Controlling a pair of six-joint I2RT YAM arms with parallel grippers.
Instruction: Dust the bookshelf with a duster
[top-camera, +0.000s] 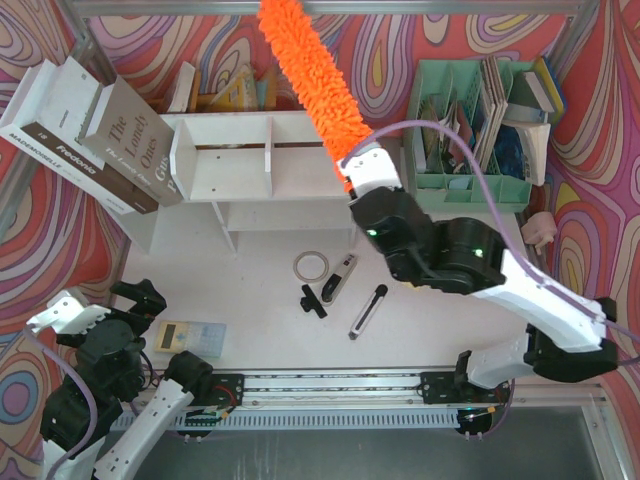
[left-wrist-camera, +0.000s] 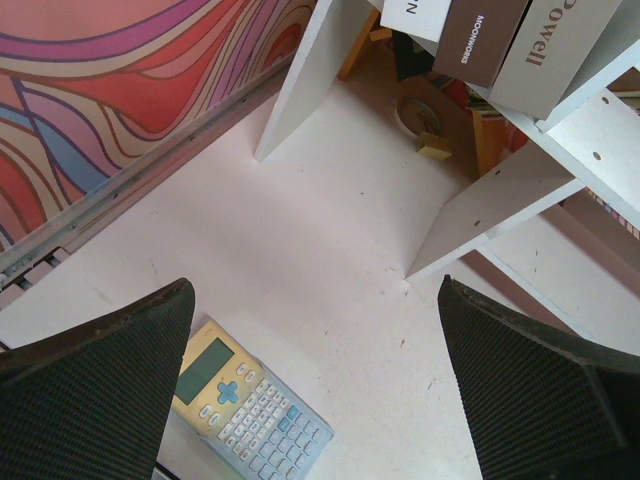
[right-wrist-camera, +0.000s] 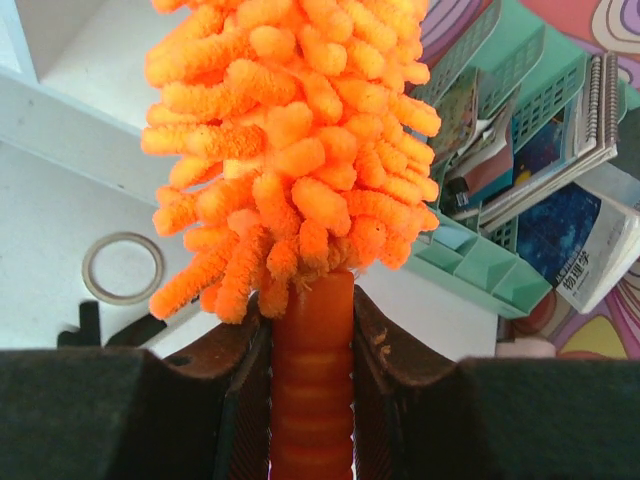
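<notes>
Orange duster (right-wrist-camera: 300, 150), handle clamped between right fingers (right-wrist-camera: 238, 400) (head over bookshelf (top-camera: 240, 130)); left fingers (left-wrist-camera: 90, 400) wide, empty

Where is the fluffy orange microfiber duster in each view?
Top external: the fluffy orange microfiber duster slants from top centre down to the right gripper, across the white wooden bookshelf's right end.
Left wrist: not in view.
Right wrist: centre, its handle clamped between the fingers.
Shared landmark: the bookshelf, in all three.
</notes>
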